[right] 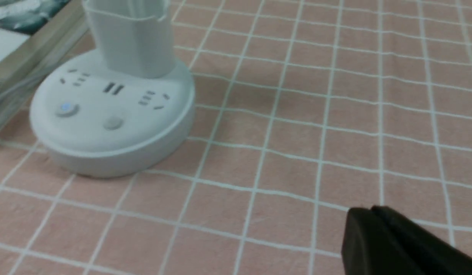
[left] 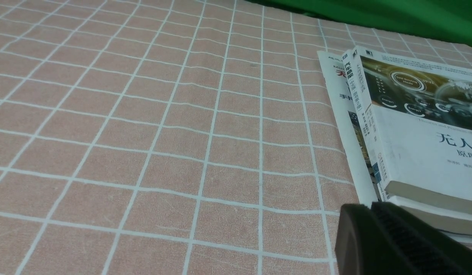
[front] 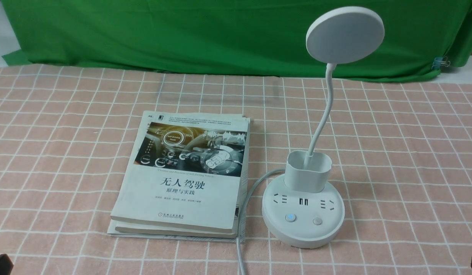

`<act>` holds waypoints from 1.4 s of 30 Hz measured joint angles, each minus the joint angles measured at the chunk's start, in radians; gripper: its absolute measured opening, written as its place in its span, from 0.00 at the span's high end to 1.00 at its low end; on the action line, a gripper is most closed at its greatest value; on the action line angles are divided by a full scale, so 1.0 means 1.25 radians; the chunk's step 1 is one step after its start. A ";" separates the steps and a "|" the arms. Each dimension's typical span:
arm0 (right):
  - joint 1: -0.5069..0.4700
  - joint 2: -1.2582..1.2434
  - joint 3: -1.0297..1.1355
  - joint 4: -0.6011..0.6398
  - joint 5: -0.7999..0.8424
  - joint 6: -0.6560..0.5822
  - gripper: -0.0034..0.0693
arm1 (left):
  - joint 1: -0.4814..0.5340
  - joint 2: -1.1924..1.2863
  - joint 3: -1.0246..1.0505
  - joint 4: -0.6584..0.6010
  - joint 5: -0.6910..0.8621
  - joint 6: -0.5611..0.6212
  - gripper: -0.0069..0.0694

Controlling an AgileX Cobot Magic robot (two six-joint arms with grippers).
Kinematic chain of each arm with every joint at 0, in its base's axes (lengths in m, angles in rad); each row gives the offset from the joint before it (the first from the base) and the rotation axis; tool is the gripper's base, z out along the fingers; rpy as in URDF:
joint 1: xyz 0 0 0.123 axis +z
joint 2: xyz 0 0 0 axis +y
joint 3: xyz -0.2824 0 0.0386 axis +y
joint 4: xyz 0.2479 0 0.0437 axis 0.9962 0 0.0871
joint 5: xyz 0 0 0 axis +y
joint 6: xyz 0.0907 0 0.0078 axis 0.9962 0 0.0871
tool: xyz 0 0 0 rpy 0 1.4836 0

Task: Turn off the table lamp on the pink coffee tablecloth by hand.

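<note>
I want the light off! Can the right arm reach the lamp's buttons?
Probably yes. Only bare cloth lies between the right gripper and the buttons on top of the lamp base. The books lie on the lamp's other side, out of the way.

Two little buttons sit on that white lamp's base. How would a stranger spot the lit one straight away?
On the pink gridded tablecloth, right of the stacked books, stands the white table lamp. Two round buttons sit side by side at the front of its round base. The button nearer the books glows blue; its neighbour is plain grey.
</note>
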 joint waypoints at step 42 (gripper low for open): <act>-0.125 -0.230 0.044 0.000 0.093 -0.048 0.87 | 0.000 0.000 0.000 0.000 0.000 0.000 0.90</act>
